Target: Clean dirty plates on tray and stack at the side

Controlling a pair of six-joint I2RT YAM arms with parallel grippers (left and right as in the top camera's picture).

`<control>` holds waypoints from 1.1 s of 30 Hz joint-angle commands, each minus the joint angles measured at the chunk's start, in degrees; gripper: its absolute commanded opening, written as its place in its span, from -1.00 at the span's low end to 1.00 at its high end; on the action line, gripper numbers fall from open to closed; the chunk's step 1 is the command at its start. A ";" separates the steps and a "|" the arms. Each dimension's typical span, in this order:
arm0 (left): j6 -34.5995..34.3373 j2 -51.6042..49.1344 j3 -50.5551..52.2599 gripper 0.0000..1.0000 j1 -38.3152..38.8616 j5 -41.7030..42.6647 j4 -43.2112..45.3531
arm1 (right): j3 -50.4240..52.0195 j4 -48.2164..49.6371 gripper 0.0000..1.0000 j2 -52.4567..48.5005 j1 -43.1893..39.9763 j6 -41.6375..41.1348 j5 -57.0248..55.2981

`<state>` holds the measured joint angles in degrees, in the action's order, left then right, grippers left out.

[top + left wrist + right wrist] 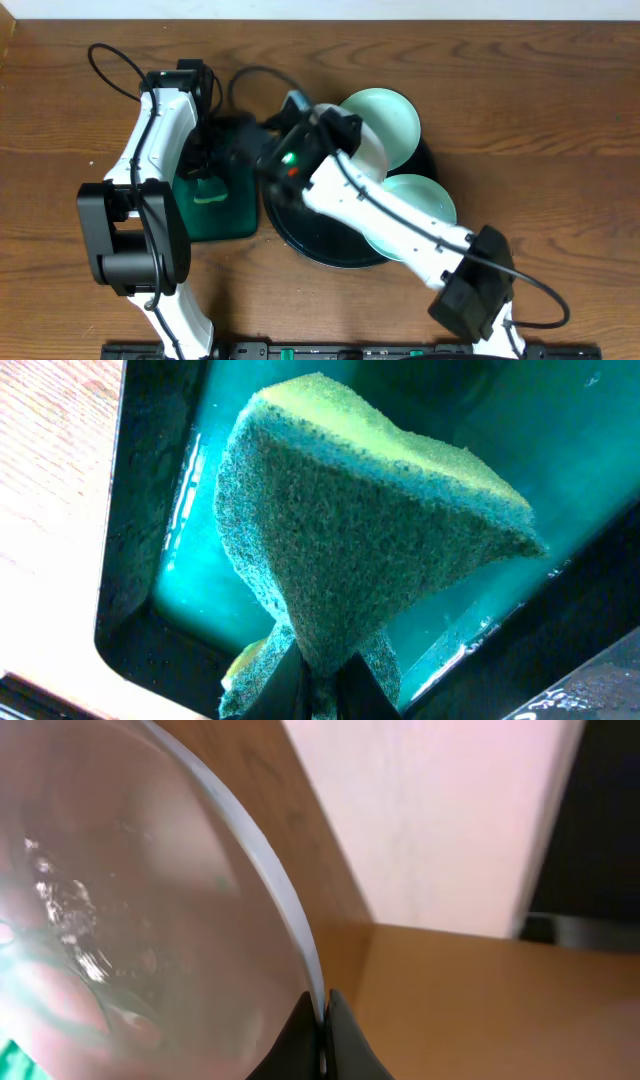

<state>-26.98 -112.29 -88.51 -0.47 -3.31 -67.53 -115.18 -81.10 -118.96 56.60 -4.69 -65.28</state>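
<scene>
Left gripper [315, 685]: we have it clenched on a green sponge [370, 530], pinched at the narrow end, hanging over the dark-green rectangular tray [222, 205], whose floor shines wet in the left wrist view.
Right gripper [322, 1035]: we have its fingers pinched on the rim of the white plate [130, 910], lifted on edge; wet streaks and a faint green tint show on its face.
Plates at rest: two pale mint plates [385, 118] lie on the round black tray [330, 250], one at its far side, a second [425, 200] at its right; the arm hides part of each.
Side: the bare wood tabletop [540, 120] holds no stack yet.
Step in hand: we judge this the scrubbing of the first plate.
Next move: we should bring sponge and plate face together, keeping the rim grip firm, since a wet plate may slip.
</scene>
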 commanded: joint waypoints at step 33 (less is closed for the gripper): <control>1.46 -0.22 0.28 -0.84 0.07 -0.09 -0.70 | -1.51 -5.25 -0.98 2.19 1.27 -6.05 0.66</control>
<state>-26.52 -112.29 -88.51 -0.47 -3.29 -67.61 -115.42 -83.02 -118.85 59.79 -8.51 -66.81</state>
